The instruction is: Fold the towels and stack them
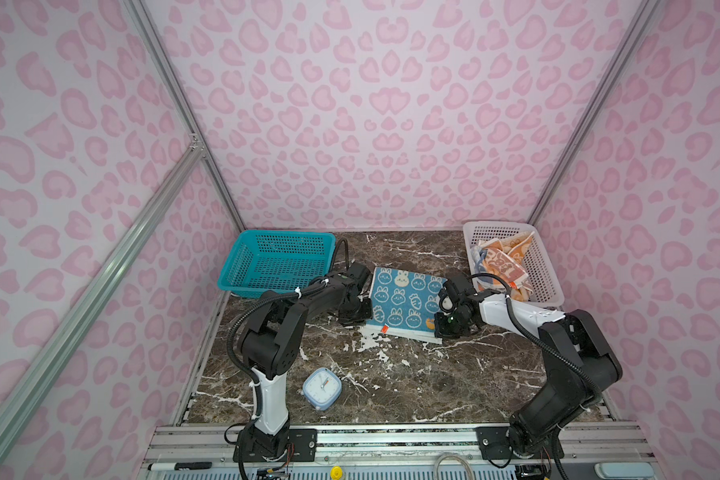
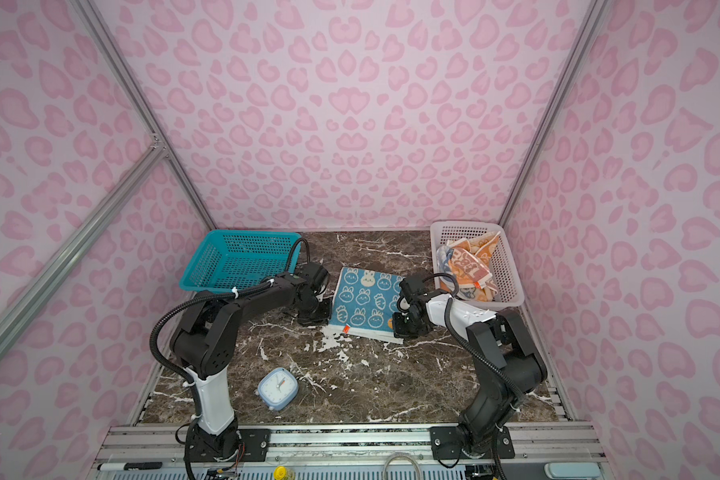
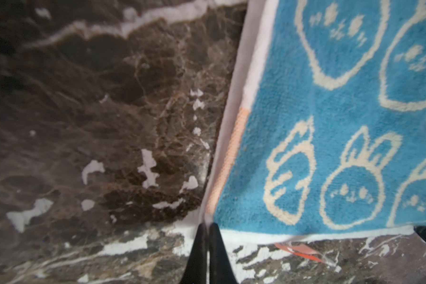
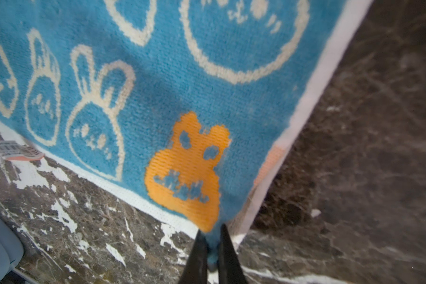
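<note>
The blue towel (image 1: 404, 301) (image 2: 364, 301) with cream rabbit outlines lies flat in the middle of the marble table. A pale under-layer shows along its near edge. My left gripper (image 1: 356, 318) (image 3: 207, 228) is at its near left corner, shut on the white hem of the blue towel (image 3: 330, 123). My right gripper (image 1: 443, 326) (image 4: 213, 236) is at the near right corner, its jaws narrowly apart with the blue towel's (image 4: 182, 86) tip pinched between them. An orange-and-cream towel (image 1: 504, 266) and a striped towel (image 1: 481, 253) lie crumpled in the white basket (image 1: 553, 291).
A teal mesh basket (image 1: 275, 257) stands at the back left, close behind my left arm. A small pale-blue clock (image 1: 321, 388) sits on the table near the front left. The towel's orange label (image 1: 384, 329) sticks out at the near edge.
</note>
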Tool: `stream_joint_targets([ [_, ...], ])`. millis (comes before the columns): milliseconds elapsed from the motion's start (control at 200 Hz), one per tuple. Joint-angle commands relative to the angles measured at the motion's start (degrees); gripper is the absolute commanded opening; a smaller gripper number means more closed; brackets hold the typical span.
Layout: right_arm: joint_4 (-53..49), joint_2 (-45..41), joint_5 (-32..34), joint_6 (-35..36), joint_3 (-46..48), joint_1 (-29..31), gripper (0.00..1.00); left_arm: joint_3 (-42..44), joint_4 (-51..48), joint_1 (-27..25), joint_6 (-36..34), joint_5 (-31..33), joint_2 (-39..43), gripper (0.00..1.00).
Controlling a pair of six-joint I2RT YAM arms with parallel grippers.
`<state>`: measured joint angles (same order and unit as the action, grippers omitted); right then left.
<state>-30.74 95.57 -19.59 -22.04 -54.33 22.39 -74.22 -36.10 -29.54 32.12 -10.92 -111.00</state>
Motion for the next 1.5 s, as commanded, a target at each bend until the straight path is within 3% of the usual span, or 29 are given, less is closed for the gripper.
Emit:
stream_joint_targets([
  [0,-0.25,-0.3,0.69,-0.04,-0.24,0.04,0.22,-1.25,-0.62,-0.08,-0.16,0.27,0.18,0.07],
  [135,-3.18,-2.61,2.19,0.55,-2.2,0.11,0.52,-5.87,-3.04,-0.12,-1.06,0.9,1.29,0.35],
  [250,-4.89,-5.32,3.16,0.64,-5.03,-0.06,0.7,-10.62,-5.66,-0.08,-2.05,1.73,2.51,0.62],
  [305,-4.27,-6.13,2.02,0.07,-6.16,-0.44,0.76,-12.8,-6.36,0.0,-2.49,1.64,2.84,0.87],
  [355,-2.55,-6.5,-0.2,-1.12,-6.65,-1.08,0.79,-14.99,-6.99,0.01,-2.5,0.99,2.7,1.0],
  [480,4.22,-5.51,-7.21,-5.35,-5.77,-1.7,0.83,-17.95,-7.24,0.27,-1.02,-2.22,1.57,0.98],
  [700,18.93,-2.37,-14.77,-13.32,0.23,-0.87,0.88,-16.18,4.02,1.42,8.12,-16.43,-3.71,0.98],
  [880,22.32,0.63,-15.42,-13.93,3.76,-0.86,0.89,-15.82,5.42,1.18,8.71,-16.87,-8.04,0.98],
  [1115,16.99,1.82,-11.97,-8.28,4.69,-1.05,0.9,-7.98,7.0,1.15,7.72,-15.22,-8.33,0.98],
  [1355,12.61,4.63,-8.78,-3.34,2.97,0.22,0.91,1.65,7.71,1.4,7.86,-13.09,-3.83,0.98],
  [1495,6.7,7.36,-8.31,0.12,-2.98,1.43,0.92,3.07,7.33,1.41,8.48,-12.64,-1.07,0.98],
])
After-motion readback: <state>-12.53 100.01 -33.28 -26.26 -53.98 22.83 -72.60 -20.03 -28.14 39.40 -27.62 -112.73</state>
